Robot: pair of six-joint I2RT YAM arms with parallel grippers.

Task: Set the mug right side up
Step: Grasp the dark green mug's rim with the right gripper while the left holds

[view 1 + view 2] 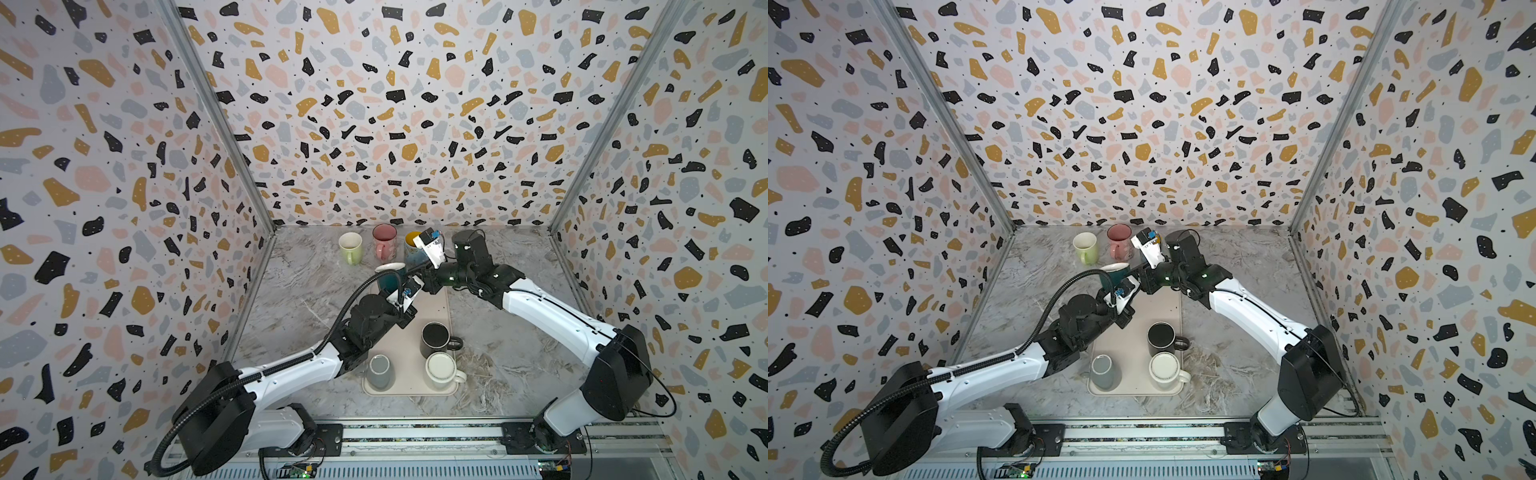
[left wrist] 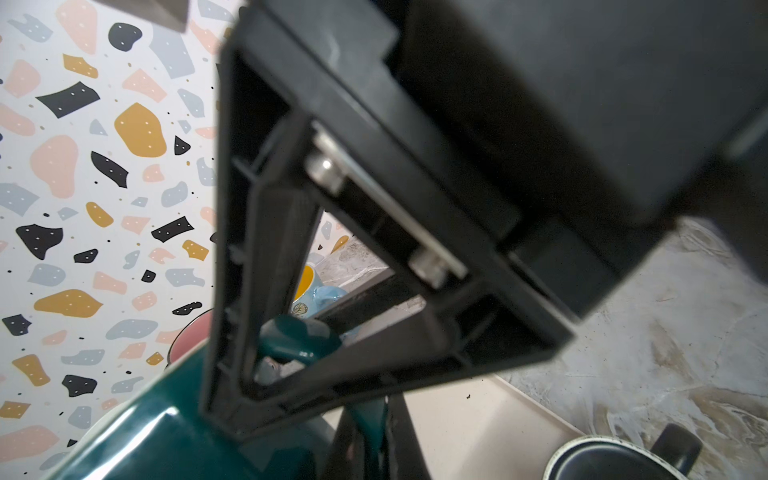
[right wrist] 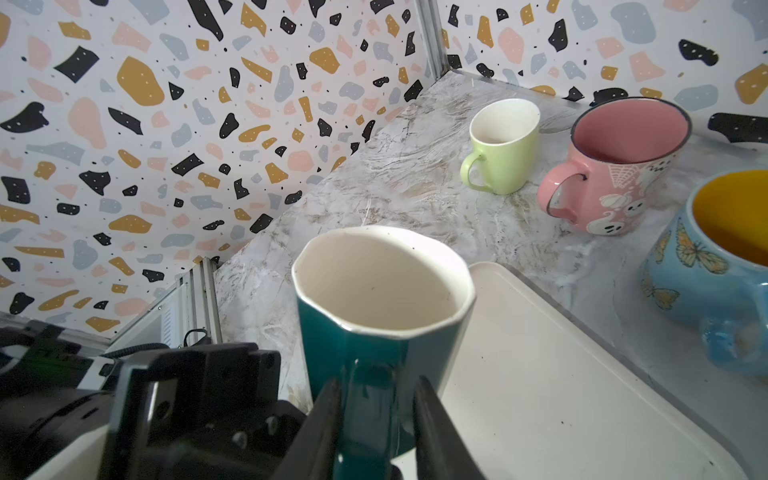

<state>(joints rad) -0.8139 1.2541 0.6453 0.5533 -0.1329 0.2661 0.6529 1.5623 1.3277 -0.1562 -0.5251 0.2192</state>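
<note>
Over marbled tabletop (image 3: 395, 178), right end effector (image 3: 376, 382) gapes astride faceted mug's (image 3: 428, 353) handle (image 3: 370, 399) (left end effector (image 2: 368, 440) clamps it).

- tray (image 1: 434, 311) mid desk (image 1: 291, 299), running front to back
- mug (image 1: 387, 280) upright at tray's far-left corner
- on tray's near end: near-left mug (image 1: 380, 372), near-right mug (image 1: 441, 370), mid-right mug (image 1: 435, 338) just behind near-right mug
- on desk behind tray, a left-to-right row at the back edge: back-left mug (image 1: 350, 248), back-mid mug (image 1: 384, 242), back-right mug (image 1: 412, 249)
</note>
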